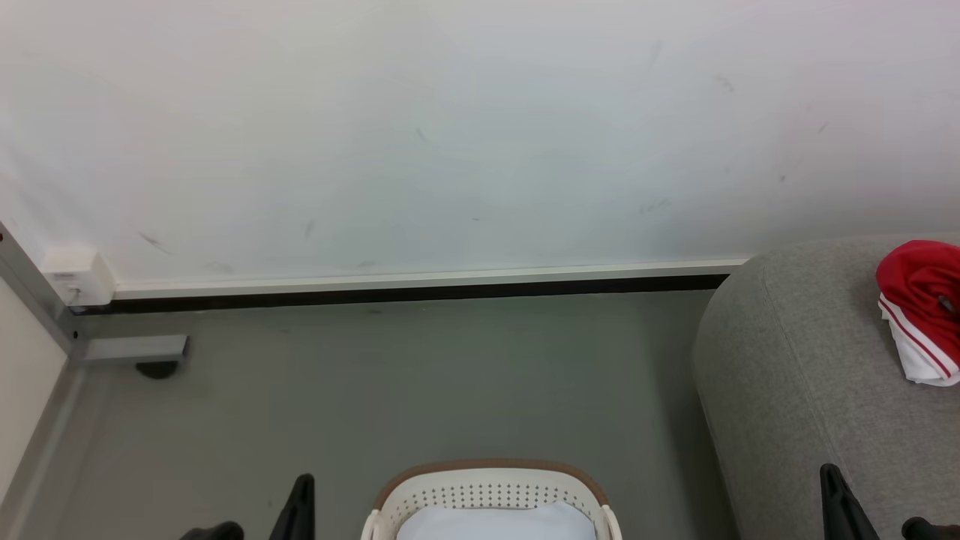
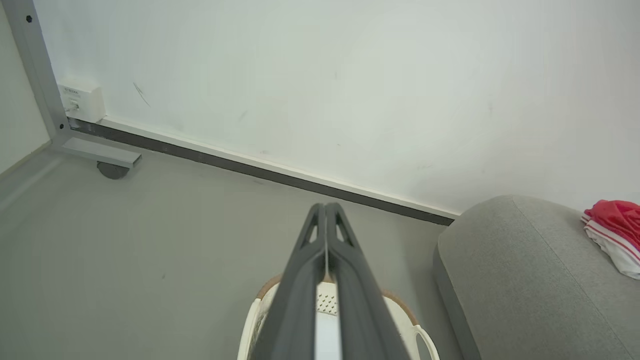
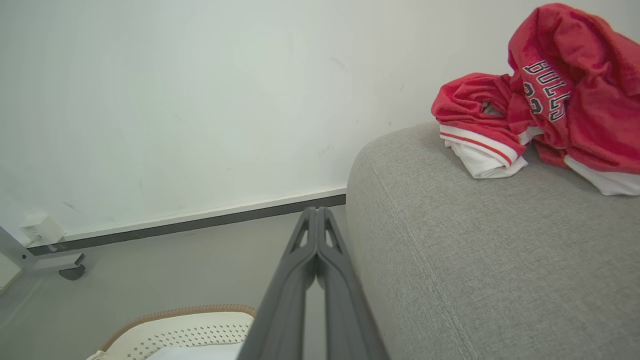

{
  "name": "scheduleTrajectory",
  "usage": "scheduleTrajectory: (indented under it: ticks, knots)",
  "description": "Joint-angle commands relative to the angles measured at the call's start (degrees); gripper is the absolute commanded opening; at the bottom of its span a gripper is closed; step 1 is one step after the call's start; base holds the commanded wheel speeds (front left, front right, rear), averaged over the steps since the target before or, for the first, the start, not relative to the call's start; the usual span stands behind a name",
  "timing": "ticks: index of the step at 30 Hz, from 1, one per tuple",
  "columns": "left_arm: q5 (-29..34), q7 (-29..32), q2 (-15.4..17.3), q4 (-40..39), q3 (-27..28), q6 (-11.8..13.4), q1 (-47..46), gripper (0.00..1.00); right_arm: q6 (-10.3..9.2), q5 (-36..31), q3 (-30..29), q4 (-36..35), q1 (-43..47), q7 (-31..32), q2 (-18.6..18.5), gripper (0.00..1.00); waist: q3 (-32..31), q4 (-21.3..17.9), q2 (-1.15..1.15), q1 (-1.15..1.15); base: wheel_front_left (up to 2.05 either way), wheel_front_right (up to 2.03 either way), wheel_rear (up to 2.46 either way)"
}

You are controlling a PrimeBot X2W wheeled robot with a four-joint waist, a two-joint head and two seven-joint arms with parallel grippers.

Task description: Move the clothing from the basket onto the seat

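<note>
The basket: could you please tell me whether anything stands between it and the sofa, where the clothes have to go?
Nothing visible does: bare grey floor separates the basket from the sofa. The red clothes already lie on the sofa, and the basket's visible part holds a pale pad.

Both arms sit low and near, so the head view only catches the tips. The left gripper pokes up at the lower left and the right gripper at the lower right, both pointing toward the far side. In the left wrist view its two dark fingers are pressed together at the tips, with just a thin slit lower down and nothing held. Same deal on the right: its fingers meet at the tips and are empty.
</note>
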Motion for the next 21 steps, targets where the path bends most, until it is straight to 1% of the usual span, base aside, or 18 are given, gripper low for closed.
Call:
scheduleTrajectory:
  ticks: [1,21]
  knots:
    - [-3.25,0.74,-0.01,-0.88,0.86,-0.26,-1.43,0.00,-0.01,3.57,-0.35,-1.18,-1.54,0.59,-0.41,0.00,0.03,0.03,0.00,0.00,0.00,0.00,0.00]
    - [-21.03,5.66,-0.21,-2.10,4.48,-1.21,-3.17,0.00,-0.04,23.21,-0.61,-2.69,-2.99,5.13,-0.65,0.00,0.25,0.25,0.00,0.00,0.00,0.00,0.00]
